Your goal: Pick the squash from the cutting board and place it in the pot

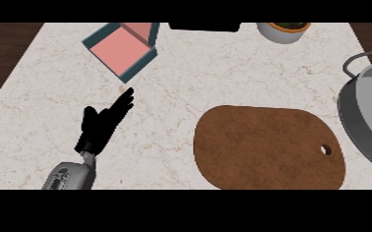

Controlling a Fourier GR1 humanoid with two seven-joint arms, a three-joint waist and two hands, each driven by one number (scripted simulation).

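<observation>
Squash: it shows nowhere in the head view, so its position cannot be told. The top of the cutting board (269, 150) is bare brown.

Worktop (181, 83): a pale stone-patterned slab with fine reddish-brown veins, filling nearly the whole view. A dark wood-toned surface (15, 49) borders it along the left edge and shows again at the upper right corner.

Cutting board: a rounded brown board lying flat on the worktop at lower right. A small oval hole (325, 150) pierces it near its right end. Its lower edge runs out of the view.

Pot (356, 123): grey metal, at the right edge and cut off by it, so only part of the rim and wall is visible. A loop handle (352, 64) stands out at its upper side. The pot sits just beside the right end of the cutting board; contact between the two cannot be determined.

Other items along the far edge of the worktop:
- A teal box (120, 49) with a pink interior, turned at an angle, at upper left.
- A flat black object (203, 26) at top centre, partly out of view.
- A white cup (283, 31) with dark contents, at upper right.

Left hand (98, 128): black, at lower left, on a grey forearm (69, 176) entering from the lower edge. Its fingers are extended and released, pointing up and to the right toward the teal box, and it grasps nothing. It is well apart from the cutting board and the pot.
</observation>
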